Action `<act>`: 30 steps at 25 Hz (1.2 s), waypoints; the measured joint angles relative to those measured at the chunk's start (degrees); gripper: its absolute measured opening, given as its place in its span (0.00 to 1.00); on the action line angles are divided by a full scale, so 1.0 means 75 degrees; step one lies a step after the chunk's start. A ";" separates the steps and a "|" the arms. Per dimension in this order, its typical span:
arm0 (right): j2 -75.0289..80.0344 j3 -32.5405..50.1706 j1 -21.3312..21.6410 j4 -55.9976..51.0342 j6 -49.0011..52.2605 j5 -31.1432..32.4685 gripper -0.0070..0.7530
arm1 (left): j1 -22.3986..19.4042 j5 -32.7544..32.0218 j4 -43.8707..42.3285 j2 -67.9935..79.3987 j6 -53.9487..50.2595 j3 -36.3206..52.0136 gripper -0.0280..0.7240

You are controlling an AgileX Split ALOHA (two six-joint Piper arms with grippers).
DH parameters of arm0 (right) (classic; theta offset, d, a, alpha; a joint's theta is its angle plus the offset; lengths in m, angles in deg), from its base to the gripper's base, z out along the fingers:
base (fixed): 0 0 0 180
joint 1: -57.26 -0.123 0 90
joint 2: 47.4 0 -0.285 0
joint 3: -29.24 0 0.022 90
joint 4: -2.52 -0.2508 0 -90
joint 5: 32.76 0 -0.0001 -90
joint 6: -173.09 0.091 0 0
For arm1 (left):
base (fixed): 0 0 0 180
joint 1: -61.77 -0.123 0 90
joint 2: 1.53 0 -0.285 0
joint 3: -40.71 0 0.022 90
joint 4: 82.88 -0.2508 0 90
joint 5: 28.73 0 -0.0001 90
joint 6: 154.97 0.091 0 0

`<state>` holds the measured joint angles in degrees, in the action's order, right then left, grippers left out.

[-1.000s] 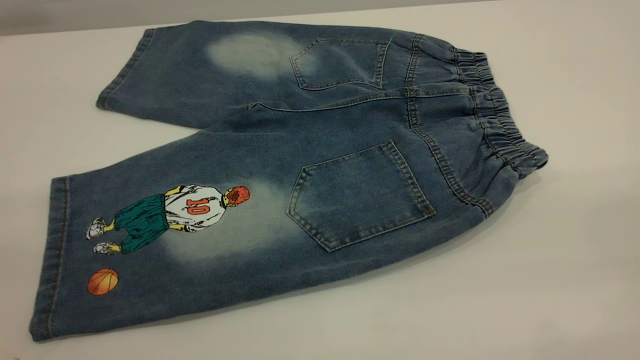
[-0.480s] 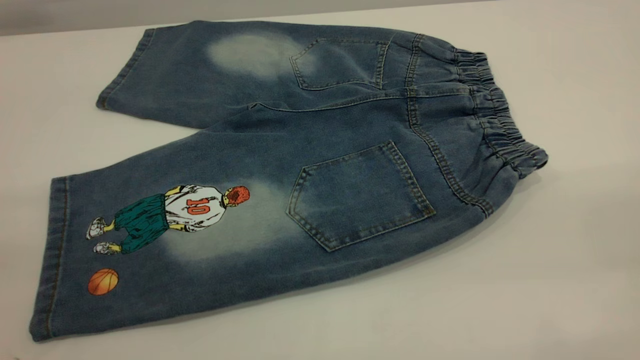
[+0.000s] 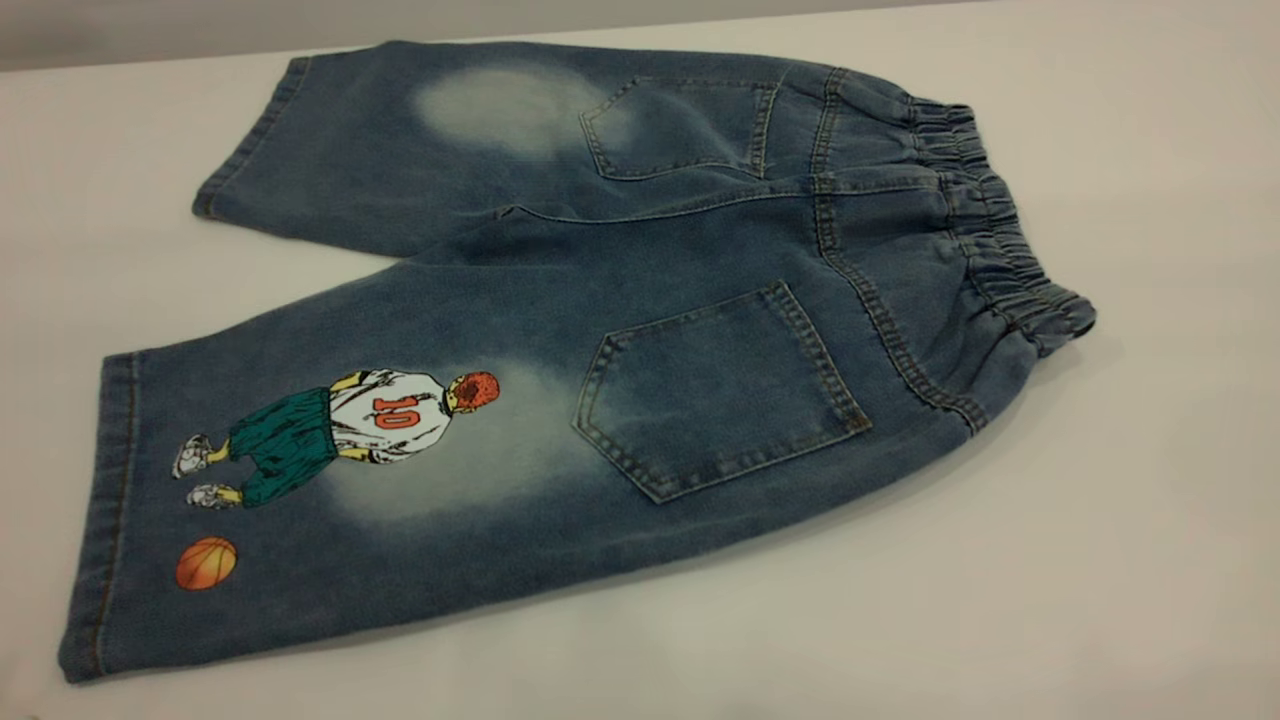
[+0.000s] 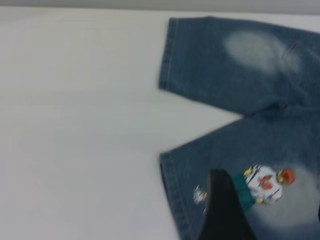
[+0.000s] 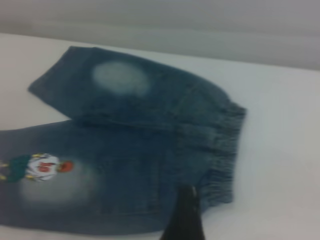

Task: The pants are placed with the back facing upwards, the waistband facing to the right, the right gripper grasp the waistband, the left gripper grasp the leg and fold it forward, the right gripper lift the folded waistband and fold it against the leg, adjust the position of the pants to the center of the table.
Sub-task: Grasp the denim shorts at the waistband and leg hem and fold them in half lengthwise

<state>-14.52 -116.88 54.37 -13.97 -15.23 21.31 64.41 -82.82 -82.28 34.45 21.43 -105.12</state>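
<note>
Change: none vs earlier; nothing shifted, folding not begun.
Pants (image 3: 620, 340): flat on table (image 3: 1150, 550), back up, waistband (image 3: 990, 230) right.
Claws: finger tips (image 4: 225, 210) only, opening can't tell.

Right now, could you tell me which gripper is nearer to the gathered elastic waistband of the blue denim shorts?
Right. The right gripper hangs beside the elastic waistband; the left gripper hangs at the printed leg's hem end.
</note>
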 joint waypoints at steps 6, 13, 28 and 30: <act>0.2005 -0.0971 0.0000 -0.0655 -0.0177 -0.0034 0.74 | 0.0000 0.0560 0.0239 0.2053 0.0000 -0.0893 0.58; 0.3889 -0.1159 0.0000 -0.1616 -0.0551 -0.0907 0.74 | 0.0000 0.1685 0.0898 0.3794 0.0048 -0.0991 0.58; 0.7198 -0.1426 0.0009 -0.4257 -0.3018 -0.1151 0.74 | 0.0000 0.4280 0.0975 0.5969 0.0480 -0.1146 0.58; 0.7607 -0.1672 0.0076 -0.4259 -0.3128 -0.0857 0.74 | 0.0000 0.4242 0.0934 0.6144 0.0480 -0.1314 0.58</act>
<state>42.53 -129.42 54.94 -45.91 -38.69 14.88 64.41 -51.00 -75.28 80.53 25.03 -114.97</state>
